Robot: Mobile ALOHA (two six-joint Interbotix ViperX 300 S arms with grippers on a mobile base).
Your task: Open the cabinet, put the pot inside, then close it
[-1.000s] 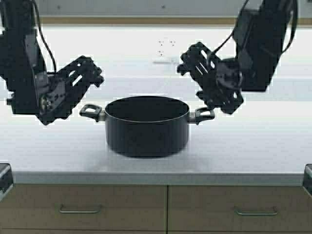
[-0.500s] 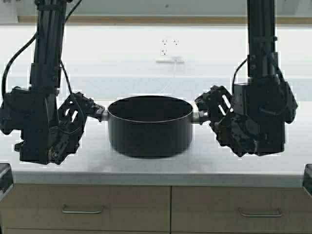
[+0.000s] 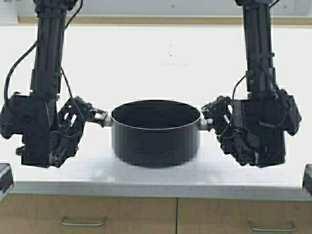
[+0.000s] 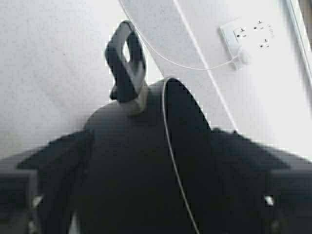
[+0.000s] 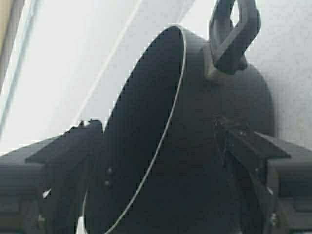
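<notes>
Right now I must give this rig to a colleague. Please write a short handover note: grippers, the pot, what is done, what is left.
Left gripper: at the pot's left handle, open, not yet closed on it.
Right gripper: at the right handle, also still open.
Pot: upright between both arms on the counter; not yet lifted.
Cabinet: the fronts below the counter look closed; whether the one above is open is unknown.
Done: both handles reached.
Left: carry the pot into the cabinet, then close it.

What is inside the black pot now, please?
The pot looks empty: only its dark inner wall shows. Its bottom is hidden by the near wall in the high view and too dark to see in the wrist views.
</notes>
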